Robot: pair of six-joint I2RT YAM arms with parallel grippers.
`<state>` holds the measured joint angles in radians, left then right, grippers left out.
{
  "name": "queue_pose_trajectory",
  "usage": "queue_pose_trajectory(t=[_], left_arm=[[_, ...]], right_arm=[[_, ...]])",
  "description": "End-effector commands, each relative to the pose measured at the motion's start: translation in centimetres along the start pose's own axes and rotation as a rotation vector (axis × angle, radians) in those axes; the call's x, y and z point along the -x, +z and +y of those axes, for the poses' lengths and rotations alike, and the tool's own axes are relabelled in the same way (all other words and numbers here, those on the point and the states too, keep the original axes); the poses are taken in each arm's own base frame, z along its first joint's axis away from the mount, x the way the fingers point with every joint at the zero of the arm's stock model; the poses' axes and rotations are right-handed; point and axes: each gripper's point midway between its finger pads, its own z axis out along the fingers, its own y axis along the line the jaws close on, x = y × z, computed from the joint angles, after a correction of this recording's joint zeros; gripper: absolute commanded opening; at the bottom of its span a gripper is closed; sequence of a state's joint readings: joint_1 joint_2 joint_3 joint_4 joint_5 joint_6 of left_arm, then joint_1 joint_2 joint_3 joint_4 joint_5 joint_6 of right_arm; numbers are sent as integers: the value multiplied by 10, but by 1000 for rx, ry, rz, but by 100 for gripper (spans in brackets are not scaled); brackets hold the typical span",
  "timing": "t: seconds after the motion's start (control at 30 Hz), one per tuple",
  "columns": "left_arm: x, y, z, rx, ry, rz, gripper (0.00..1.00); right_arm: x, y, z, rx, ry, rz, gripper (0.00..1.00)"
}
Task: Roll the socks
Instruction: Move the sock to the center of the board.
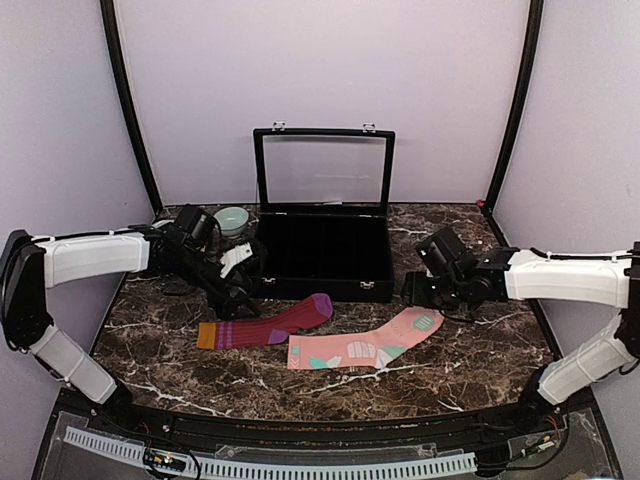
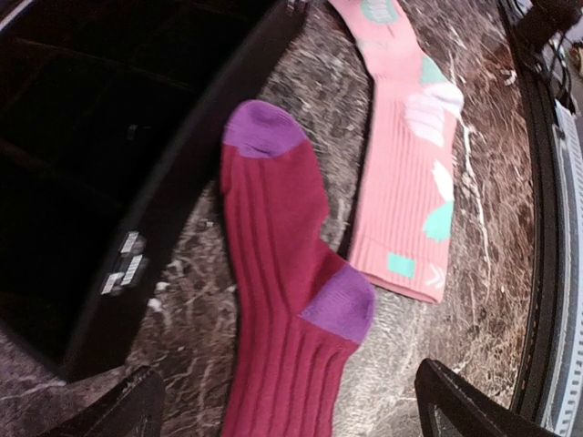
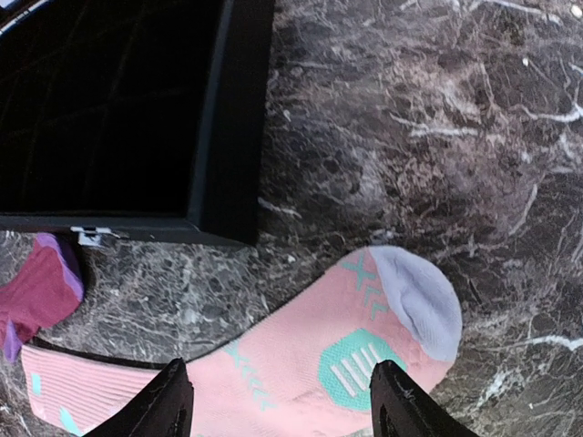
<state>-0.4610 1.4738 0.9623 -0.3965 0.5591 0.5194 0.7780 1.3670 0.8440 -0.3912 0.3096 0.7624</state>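
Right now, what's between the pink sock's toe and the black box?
Only bare table between the pink sock and the box, shown in the right wrist view.

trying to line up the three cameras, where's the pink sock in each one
Top view: pink sock right of centre, in front of the black case.
Left wrist: pink sock upper right, running down from the top edge; black case at left.
Right wrist: pink sock bottom centre, toe to the right; black case upper left.
Shared landmark: the black case.
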Motion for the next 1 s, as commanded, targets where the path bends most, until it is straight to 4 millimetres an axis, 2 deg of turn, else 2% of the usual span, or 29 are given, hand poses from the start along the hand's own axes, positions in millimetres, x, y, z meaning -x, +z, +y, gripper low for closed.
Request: queue_pose_trajectory(t=[0.0,0.13,0.33,0.4,0.57,0.77,0.97], left_arm=[[-14,30,-30,-97,79,125,99],[-1,58,-61,-175,223,173,99],[21,96,-87,-248,323,178,95],[22,107,-94,-261,362,183,93],[7,133,-105,-254,447,218,87],[-5,143,-116,-254,520,224,85],[-1,148,-132,-295,513,198,85]], right_arm=[[-33,6,-16,-44,72,102,66],[-46,22,-23,-99,77,158,63],[-55,42,-43,-147,117,199,47],[-55,46,-50,-157,121,201,46],[-50,57,-61,-168,115,201,43],[-41,74,-73,-179,90,212,42],[-13,86,-83,-206,64,190,40]])
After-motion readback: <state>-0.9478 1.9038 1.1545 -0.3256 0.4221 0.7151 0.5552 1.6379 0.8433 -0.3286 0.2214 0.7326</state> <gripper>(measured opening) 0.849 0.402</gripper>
